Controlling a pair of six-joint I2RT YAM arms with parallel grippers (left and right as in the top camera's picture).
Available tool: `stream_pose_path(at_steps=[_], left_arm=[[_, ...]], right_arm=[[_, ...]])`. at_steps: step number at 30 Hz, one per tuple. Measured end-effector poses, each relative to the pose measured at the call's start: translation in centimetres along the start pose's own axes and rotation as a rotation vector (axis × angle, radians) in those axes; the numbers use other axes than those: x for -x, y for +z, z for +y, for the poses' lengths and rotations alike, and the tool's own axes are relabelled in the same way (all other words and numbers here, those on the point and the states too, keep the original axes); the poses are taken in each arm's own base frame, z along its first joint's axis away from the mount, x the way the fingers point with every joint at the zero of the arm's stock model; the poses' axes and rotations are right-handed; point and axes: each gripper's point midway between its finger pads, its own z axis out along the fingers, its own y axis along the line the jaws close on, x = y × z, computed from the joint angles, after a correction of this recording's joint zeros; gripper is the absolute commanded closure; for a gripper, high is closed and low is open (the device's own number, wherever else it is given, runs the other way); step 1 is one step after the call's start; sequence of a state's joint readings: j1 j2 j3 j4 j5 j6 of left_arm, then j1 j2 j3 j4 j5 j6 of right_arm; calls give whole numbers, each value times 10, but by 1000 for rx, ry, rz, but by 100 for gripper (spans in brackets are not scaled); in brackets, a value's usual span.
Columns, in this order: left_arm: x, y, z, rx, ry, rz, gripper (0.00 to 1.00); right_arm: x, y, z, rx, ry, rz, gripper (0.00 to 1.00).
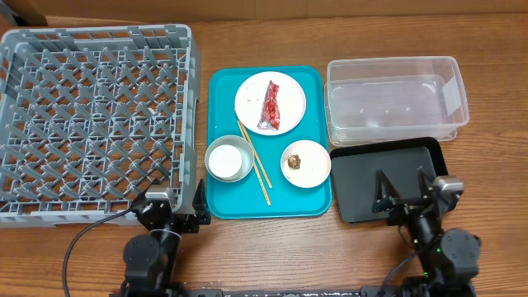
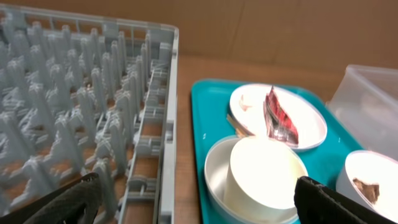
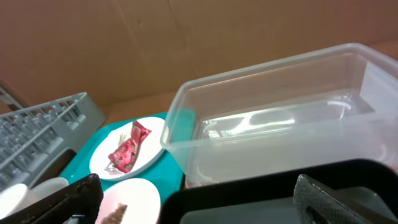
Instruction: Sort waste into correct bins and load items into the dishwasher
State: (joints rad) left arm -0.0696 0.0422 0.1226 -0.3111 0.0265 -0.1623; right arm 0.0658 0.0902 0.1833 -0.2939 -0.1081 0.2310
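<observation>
Red wrapper [image 1: 270,106] is lying crinkled on the large plate [image 1: 252,92], which is sitting at the far end of the teal tray [image 1: 224,91]. Small plate [image 1: 316,169] is sitting at the tray's near right, carrying the brown lump [image 1: 295,162]. Bowl [image 1: 228,158] is sitting at the tray's near left; cannot tell what is inside it. Chopsticks [image 1: 256,162] are lying side by side between bowl and small plate, far tips at the large plate's rim. Grey dish rack [image 1: 99,35] is standing just left of the teal tray. Clear tub [image 1: 392,63] is standing to the tray's right, with the black tray [image 1: 359,169] just in front of it; touching or not, cannot tell. Left gripper [image 1: 177,205] is hovering by the rack's near right corner, jaws standing wide apart. Right gripper [image 1: 407,194] is hovering over the black tray's near part, jaws also standing apart. In the left wrist view its fingers [image 2: 62,202] are framing the bowl. Both grippers are sitting well apart from the wrapper.
</observation>
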Motion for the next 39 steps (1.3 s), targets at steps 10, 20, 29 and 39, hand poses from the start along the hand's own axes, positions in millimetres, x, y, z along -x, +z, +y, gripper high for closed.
stream_pose_path(at_steps=[10,20,29,39], left_arm=[[40,-26,1,96,-25,287,0],[65,-18,-1,178,-38,660,0],[47,-6,1,196,-88,792,0],[51,-15,42,343,-213,778,0]], right_arm=[[65,6,20,-50,24,178,0],[91,59,29,-104,25,544,0],[85,115,64,59,14,589,9],[49,174,160,166,-153,708,9]])
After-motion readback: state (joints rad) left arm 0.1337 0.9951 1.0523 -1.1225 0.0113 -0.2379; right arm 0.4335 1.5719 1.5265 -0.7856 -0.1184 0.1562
